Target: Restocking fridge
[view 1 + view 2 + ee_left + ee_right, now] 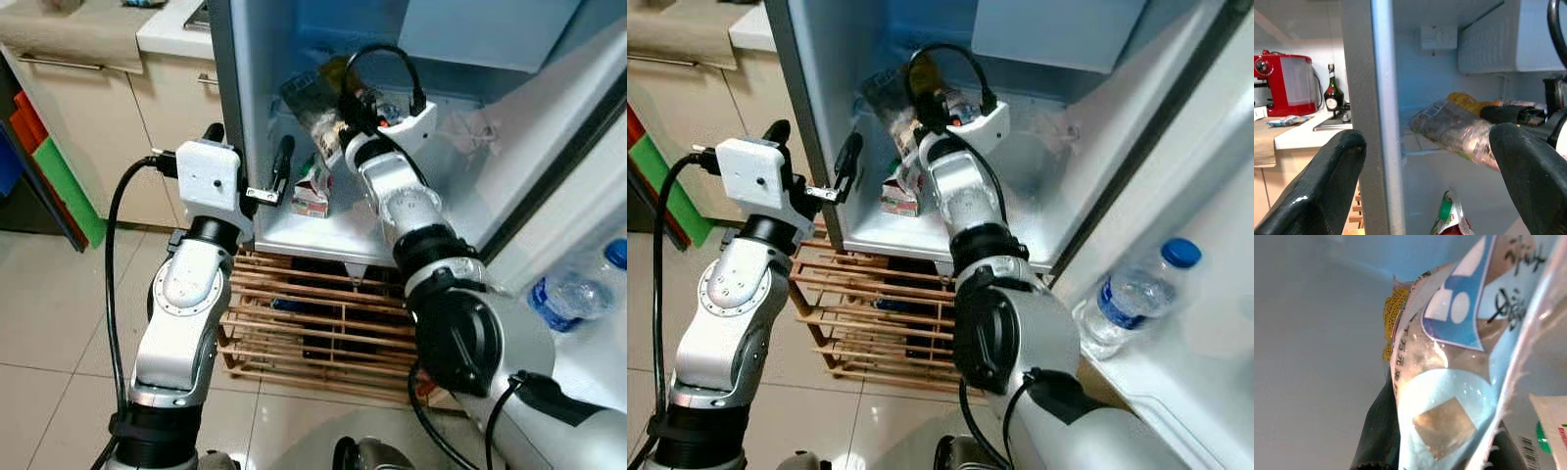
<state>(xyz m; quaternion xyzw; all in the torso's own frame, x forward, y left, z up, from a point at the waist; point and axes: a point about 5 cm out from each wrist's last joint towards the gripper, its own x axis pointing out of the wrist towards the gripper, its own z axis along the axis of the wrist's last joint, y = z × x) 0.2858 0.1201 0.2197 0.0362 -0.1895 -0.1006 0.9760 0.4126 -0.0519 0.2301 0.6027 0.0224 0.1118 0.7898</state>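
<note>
My right gripper (340, 119) reaches deep into the open fridge (245, 108) and is shut on a clear plastic food packet (312, 106) lying on the upper shelf. The packet (1449, 382) with blue and white print fills the space between its black fingers (1376, 431). My left gripper (250, 157) is open, its two fingers either side of the fridge's left wall edge, holding nothing. A small red and white carton (312, 191) with a green cap stands on the fridge floor below the packet.
A water bottle (1136, 294) with a blue cap lies in the door shelf at right. A wooden slatted rack (313, 323) sits under the fridge. Left of the fridge are kitchen cabinets (88, 98) and a counter with a red machine (1286, 83) and a dark bottle (1331, 93).
</note>
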